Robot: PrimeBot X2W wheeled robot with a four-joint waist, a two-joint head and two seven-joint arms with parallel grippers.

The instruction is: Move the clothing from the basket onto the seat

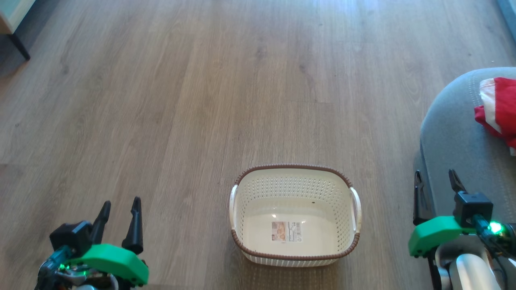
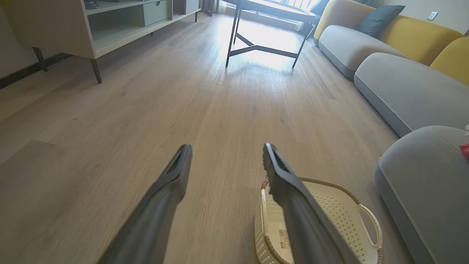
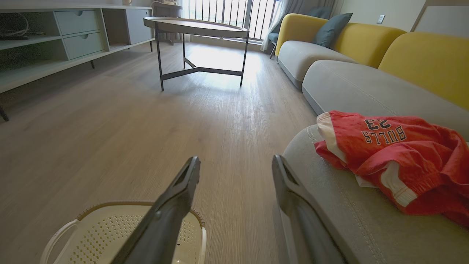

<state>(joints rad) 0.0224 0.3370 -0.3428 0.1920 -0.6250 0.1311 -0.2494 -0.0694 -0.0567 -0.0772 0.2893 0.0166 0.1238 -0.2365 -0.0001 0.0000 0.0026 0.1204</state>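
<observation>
The cream basket (image 1: 296, 215) with a brown rim stands on the wooden floor, holding nothing but its label (image 1: 286, 231). Red jersey clothing (image 3: 399, 157) printed "BULLS 23" lies crumpled on the grey seat (image 3: 351, 205); in the head view it (image 1: 500, 108) lies at the right edge, on the seat's (image 1: 455, 133) rounded corner. My left gripper (image 1: 119, 205) hangs open at lower left, well left of the basket. At the seat's near edge my right gripper (image 1: 437, 179) stands open, with nothing between its fingers. The basket (image 2: 322, 223) lies partly behind a left finger (image 2: 293, 198).
A dark-legged coffee table (image 3: 198, 29) stands ahead on the floor. A pale cabinet (image 3: 55, 44) runs along the left wall. More grey sofa cushions (image 3: 362, 88) with yellow backs (image 3: 428, 58) and a teal pillow (image 3: 329, 27) line the right side. A furniture leg (image 1: 18, 46) is at far left.
</observation>
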